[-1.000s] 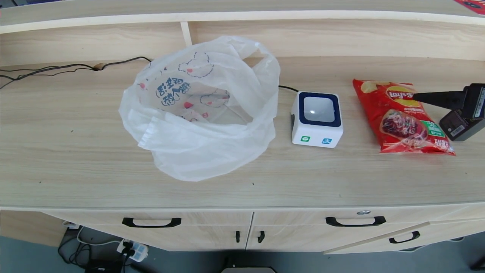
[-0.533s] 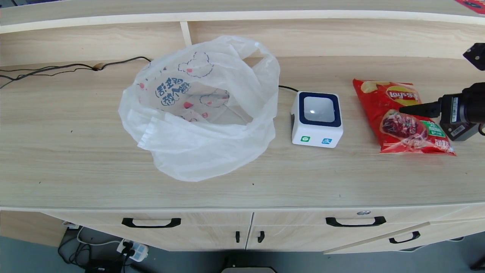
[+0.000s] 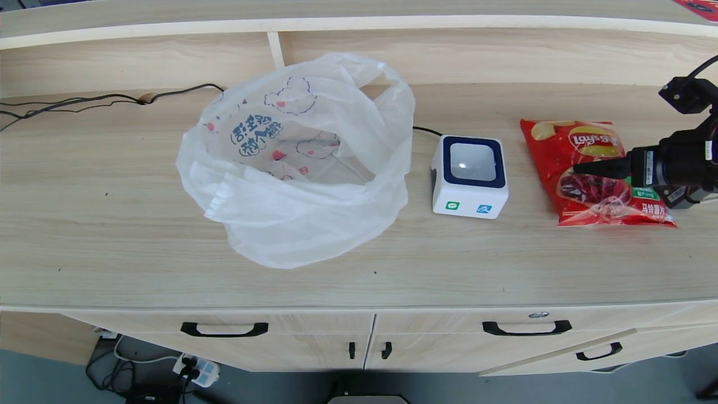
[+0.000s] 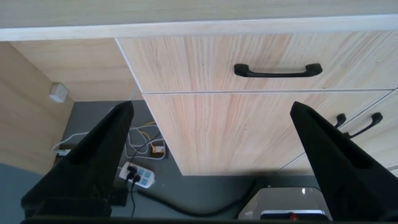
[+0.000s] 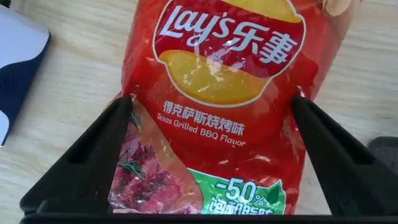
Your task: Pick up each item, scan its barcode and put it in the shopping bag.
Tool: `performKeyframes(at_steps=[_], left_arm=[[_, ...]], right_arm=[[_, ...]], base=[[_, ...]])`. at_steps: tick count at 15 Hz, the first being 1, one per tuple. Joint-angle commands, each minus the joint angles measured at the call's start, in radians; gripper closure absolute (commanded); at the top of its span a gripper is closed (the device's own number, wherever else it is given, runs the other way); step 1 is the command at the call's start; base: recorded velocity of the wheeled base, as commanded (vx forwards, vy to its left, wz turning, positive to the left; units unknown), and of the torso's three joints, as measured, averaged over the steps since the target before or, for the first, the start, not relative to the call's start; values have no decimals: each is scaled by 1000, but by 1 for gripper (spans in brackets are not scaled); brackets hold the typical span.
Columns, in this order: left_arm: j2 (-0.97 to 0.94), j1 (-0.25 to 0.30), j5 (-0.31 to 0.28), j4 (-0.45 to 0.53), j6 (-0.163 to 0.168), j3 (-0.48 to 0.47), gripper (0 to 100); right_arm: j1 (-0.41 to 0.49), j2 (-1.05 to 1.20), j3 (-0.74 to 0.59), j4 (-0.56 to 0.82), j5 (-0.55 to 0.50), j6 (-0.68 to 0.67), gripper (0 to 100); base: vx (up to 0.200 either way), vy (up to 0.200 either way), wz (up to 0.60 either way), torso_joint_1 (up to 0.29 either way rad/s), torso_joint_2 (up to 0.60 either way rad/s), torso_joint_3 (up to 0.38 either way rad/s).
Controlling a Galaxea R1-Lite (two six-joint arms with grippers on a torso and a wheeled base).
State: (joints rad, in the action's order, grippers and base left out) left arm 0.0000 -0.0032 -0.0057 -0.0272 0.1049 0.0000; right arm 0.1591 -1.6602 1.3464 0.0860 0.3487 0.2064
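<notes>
A: Chips bag position versus right hand?
B: Directly beneath it. The hand comes in from 3 o'clock, fingers spread within the bag's width, gripping nothing. The bag lies flat on the tabletop, at 3 o'clock from the scanner, long axis roughly 11 to 5.
A: Left hand?
B: Open, empty, low by the drawer fronts. The right is nearer.
A: Bag's look?
B: Red, glossy, puffed, printed face up; barcode probably underneath
</notes>
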Motion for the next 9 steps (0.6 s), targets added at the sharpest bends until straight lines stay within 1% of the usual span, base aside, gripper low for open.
performKeyframes(at_steps=[1,4,7,9], left_arm=[[2,0,0,0,-1,0,0],[2,0,0,0,-1,0,0],[2,0,0,0,-1,0,0],[2,0,0,1,-1,0,0]], right_arm=[[-3,2,31,5,1,-2,0],[-6,0,65,11,4,-2,0],[-21,-4,2,14,-2,5,0],[-20,-19,-15,14,-4,7,0]], base=[[0,0,0,0,0,0],[0,0,0,0,0,0],[0,0,0,0,0,0],[0,0,0,0,0,0]])
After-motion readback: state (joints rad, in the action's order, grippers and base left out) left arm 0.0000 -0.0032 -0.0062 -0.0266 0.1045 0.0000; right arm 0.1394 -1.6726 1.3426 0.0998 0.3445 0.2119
